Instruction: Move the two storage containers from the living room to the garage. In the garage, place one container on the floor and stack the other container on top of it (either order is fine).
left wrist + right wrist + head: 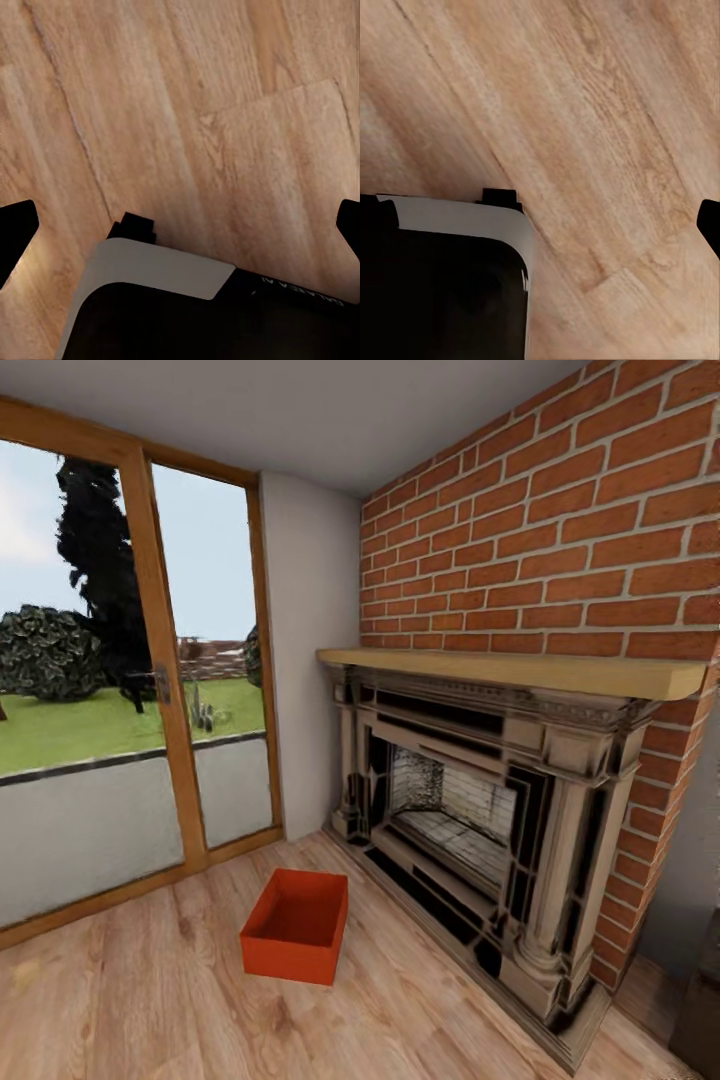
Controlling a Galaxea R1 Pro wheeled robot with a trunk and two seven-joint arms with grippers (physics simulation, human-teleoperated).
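Both grippers hang over bare wood-plank floor [187, 112], each holding nothing. The left gripper [180, 229] shows its fingertips far apart at the frame edges, so it is spread wide. Both right fingertips show far apart too, so it is also spread wide.

One orange-red storage container [296, 923] sits well ahead of them, beside the brick fireplace [470, 830] and near the glass doors [130, 690]. By my reading, nothing is moved yet.

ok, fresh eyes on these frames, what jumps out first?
The orange-red rectangular plastic bin stands alone, lidless and empty, on the light wood-plank floor, in front of the glass doors. Right of it, the ornate stone fireplace sits in a red brick wall under a pale wooden mantel. The wood-framed glass doors at left look onto a lawn.
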